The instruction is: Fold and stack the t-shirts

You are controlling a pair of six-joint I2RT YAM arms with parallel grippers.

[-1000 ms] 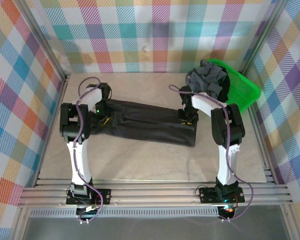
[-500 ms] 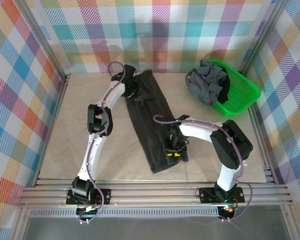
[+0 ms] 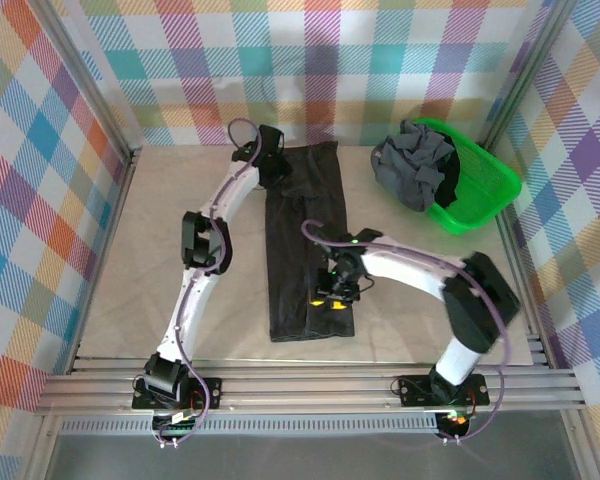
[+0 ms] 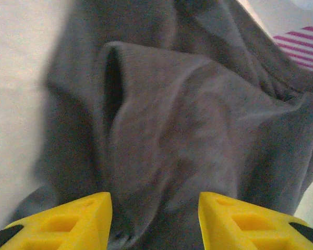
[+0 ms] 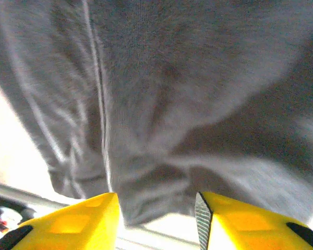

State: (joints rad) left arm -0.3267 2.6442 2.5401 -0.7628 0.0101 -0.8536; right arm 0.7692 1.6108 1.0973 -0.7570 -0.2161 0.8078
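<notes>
Clothes fill the left side of the green basket (image 3: 497, 186); left fingers (image 4: 68, 219), right fingers (image 5: 78, 219) released.

Pastel checked walls around a pale beige tabletop.
The multicoloured plaid fabric back wall (image 3: 310, 70) meets matching side panels on the left (image 3: 30, 200) and right (image 3: 580, 210), framed by slanting silver metal posts (image 3: 85, 85). The smooth matte tabletop (image 3: 130, 290) ends at ribbed aluminium rails (image 3: 310, 388) along the near edge, under bright, even light.

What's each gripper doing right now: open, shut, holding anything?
Left gripper: open, jaws apart over the dark t-shirt, nothing pinched.
Right gripper: open, over the same shirt's near end.
</notes>
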